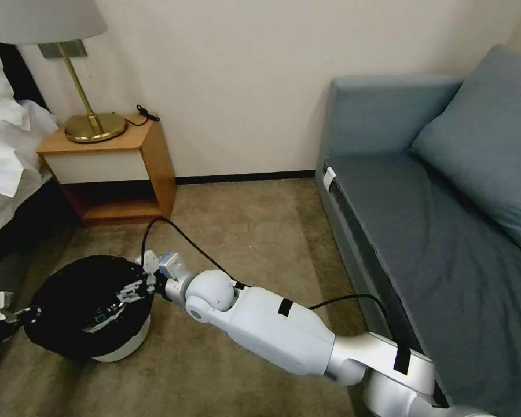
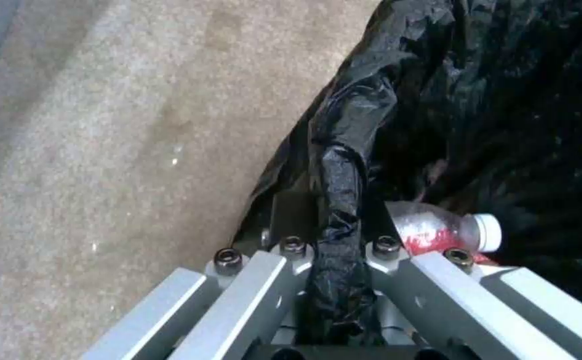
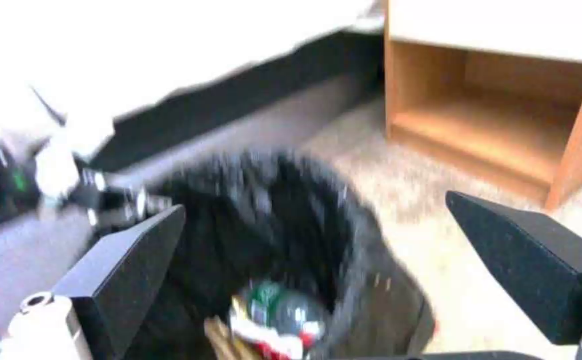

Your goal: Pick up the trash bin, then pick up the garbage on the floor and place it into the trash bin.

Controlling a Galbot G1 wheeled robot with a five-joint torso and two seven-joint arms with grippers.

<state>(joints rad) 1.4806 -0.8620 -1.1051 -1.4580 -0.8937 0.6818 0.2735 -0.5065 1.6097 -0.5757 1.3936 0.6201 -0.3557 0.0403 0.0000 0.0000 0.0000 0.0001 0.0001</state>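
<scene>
- Plainly, the largest thing in the head view is the blue-grey sofa point(image 1: 422, 231) along the right side, with a matching cushion point(image 1: 486, 139) leaning at its far end.
- Next comes the carpet point(image 1: 249, 231), beige, covering the floor between the sofa and the wooden nightstand point(image 1: 113, 168) at the far left; a brass lamp point(image 1: 90, 124) stands on the nightstand.
- The robot's right arm point(image 1: 278, 330) reaches from the near right across the carpet toward the left.
- The trash bin point(image 1: 92, 310), white with a black bag point(image 2: 490, 100) folded over its rim, sits at the near left on the carpet.
- The right gripper point(image 1: 134, 289) hangs over the bin's right rim, its two black pads point(image 3: 524, 260) spread wide apart with nothing between them.
- The left gripper point(image 2: 334, 220) is at the bin's left rim, its fingers pressed together on the bag-covered rim.
- The garbage point(image 3: 278, 320) lies inside the bin at the bottom: a small clear bottle point(image 2: 447, 232) with a white cap, plus red-and-white and brown scraps, blurred in the right wrist view.
</scene>
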